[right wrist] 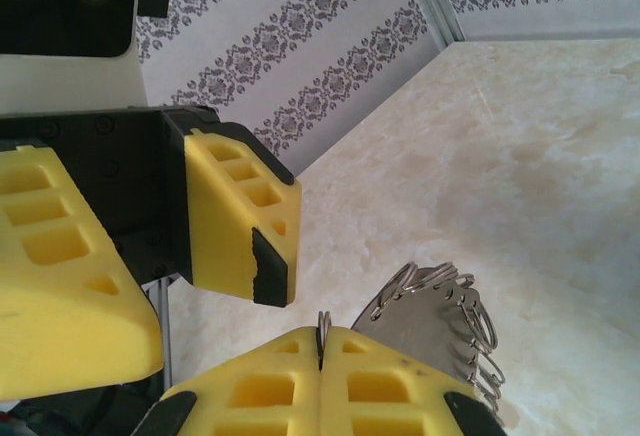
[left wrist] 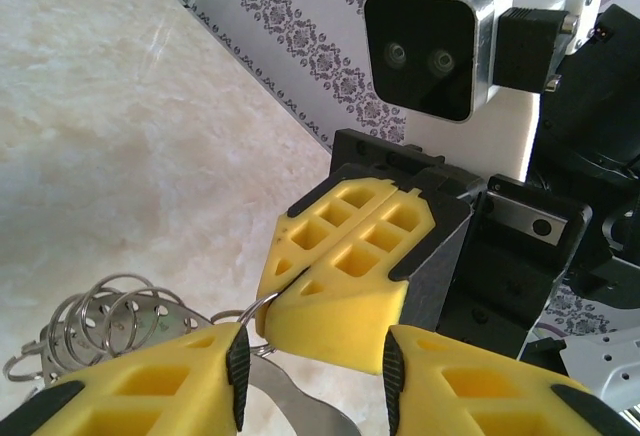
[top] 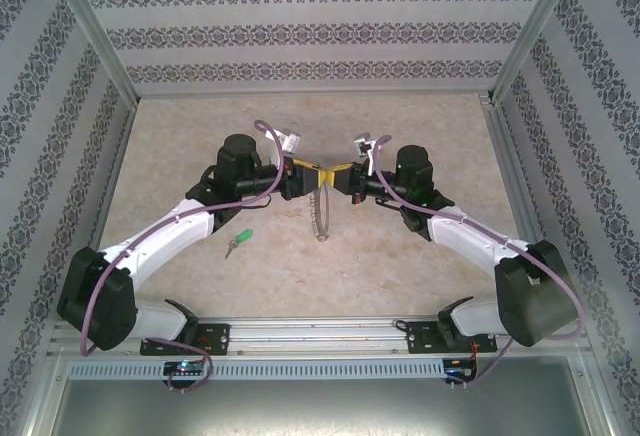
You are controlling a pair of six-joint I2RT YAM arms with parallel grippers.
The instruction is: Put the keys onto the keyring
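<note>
My right gripper [right wrist: 322, 341] is closed tight on the thin wire of the keyring [right wrist: 430, 321], over the middle of the table [top: 430, 276]. My left gripper [left wrist: 312, 376] stands half open just beside it and grips nothing that I can see. The green key [top: 240, 240] lies on the table, left of the middle.

Centre of frame: right gripper [left wrist: 275, 296], yellow fingers pressed together on keyring [left wrist: 252, 309] wire. Lower left: small rings [left wrist: 105, 324] bunched. Bottom edge: left gripper [left wrist: 315, 381], fingers apart.
</note>
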